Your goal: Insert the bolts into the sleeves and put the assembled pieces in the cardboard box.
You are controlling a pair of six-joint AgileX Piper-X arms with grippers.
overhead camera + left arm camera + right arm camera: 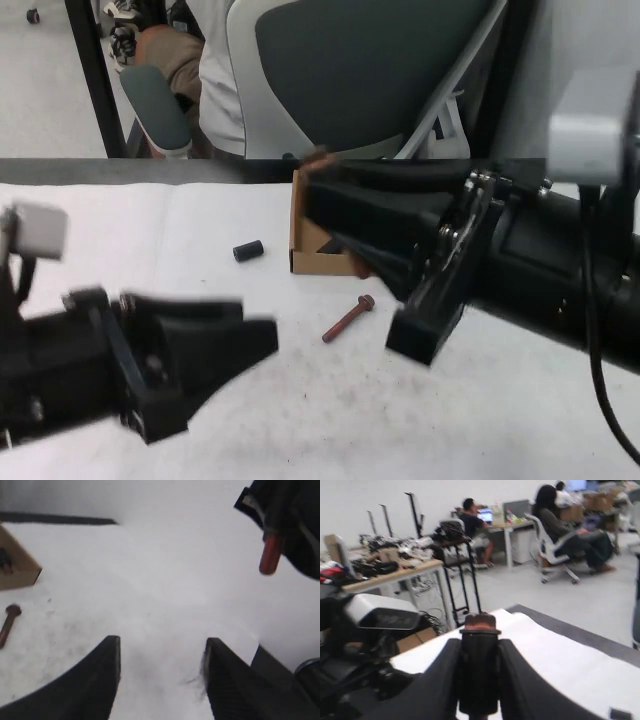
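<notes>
The left gripper (162,680) hangs low over the white-covered bench (300,420) near its left edge, black fingers spread wide with nothing between them; beyond it, toward the far edge, a short black cylindrical sleeve (248,250) lies loose; just beside that stands the small brown cardboard box (300,245), near the middle of the far edge; a loose reddish-brown metal bolt (348,318) lies in front of the box, apart from it; the right gripper (479,652) is clamped on an assembled piece (479,667), a black sleeve with a coppery bolt head at its end, seemingly above the box's opening

I'd worry the piece gets let go off-centre, clips the box wall and rolls off across the bench, or that the bolt slides out of its sleeve if tipped; the broad fingers could also nudge the light box

Inside the box I make out something dark (4,560), too small to name
</notes>
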